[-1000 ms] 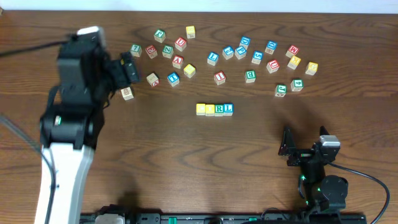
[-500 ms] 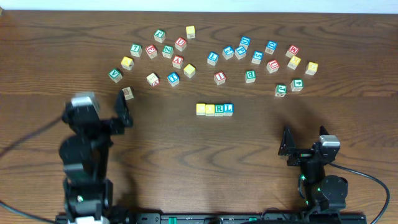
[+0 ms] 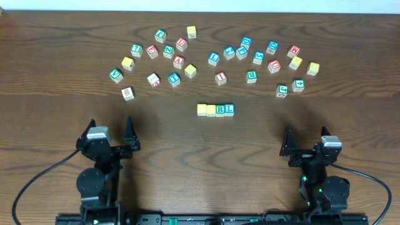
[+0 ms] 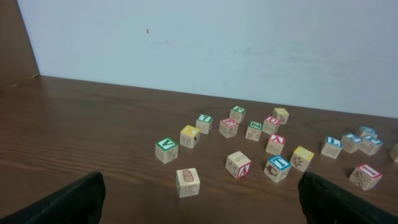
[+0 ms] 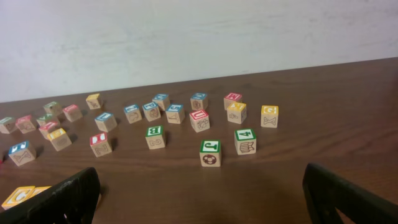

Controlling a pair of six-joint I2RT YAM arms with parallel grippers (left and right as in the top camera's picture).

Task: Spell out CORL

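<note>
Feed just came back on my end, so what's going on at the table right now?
Nothing is being handled. The left gripper and right gripper both sit open at the near edge, empty. Mid-table, a row of four cubes stands side by side: two yellow-topped cubes, then the green R cube and the blue L cube. The other cubes lie scattered beyond it.

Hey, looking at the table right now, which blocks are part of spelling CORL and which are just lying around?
Part of the job, side by side mid-table:
left yellow-topped cube
second yellow-topped cube
green R cube
blue L cube

Just lying about, scattered behind, among others:
green V cube
red I cube
green J cube
green 4 cube
</note>
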